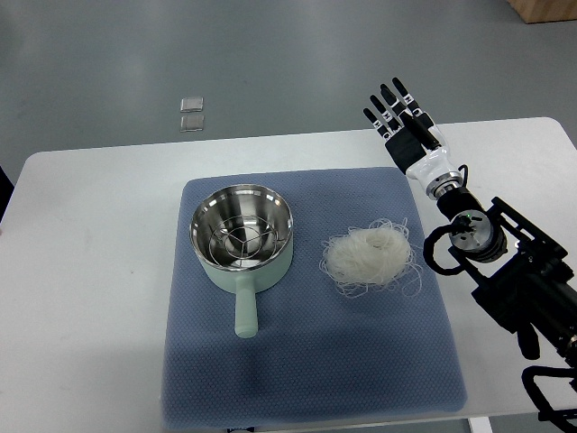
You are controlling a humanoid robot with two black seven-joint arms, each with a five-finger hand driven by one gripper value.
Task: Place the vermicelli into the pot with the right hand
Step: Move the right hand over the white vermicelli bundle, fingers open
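A white table (99, 271) on a grey floor carried one blue textured mat (306, 361), one pot and one heap of vermicelli, with one robot hand above its far right part.

The right hand (406, 122), black-fingered with a white palm, hung with its fingers (386, 101) straight and slightly spread, holding nothing, its black arm (514, 280) running in from the right edge. The single loose nest of white vermicelli (370, 254) lay on the mat, nearer the camera than the hand and a little to its left, well apart from it. The one pale green pot with a shiny steel inside (241, 236) stood farther left again, beside the vermicelli, its handle (245, 311) pointing toward the camera. Two small clear squares (191, 114) lay on the floor far to the hand's left.
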